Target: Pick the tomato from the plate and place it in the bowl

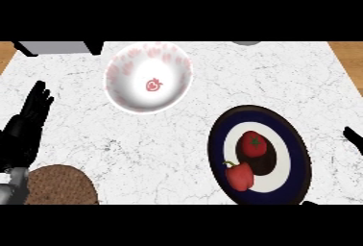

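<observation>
head view, from my seat: tomato (253, 144) sits on the dark-rimmed plate (297, 144) beside a red pepper (240, 176), near the counter (284, 77) front edge. bowl (149, 77) stands well apart up-left, bare marble between. left hand (25, 127) rests released at the left edge. right hand (352, 138) barely shows; can't tell.

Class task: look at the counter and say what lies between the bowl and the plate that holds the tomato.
Nothing: in the head view only bare marble counter separates the bowl from the plate with the tomato.
</observation>
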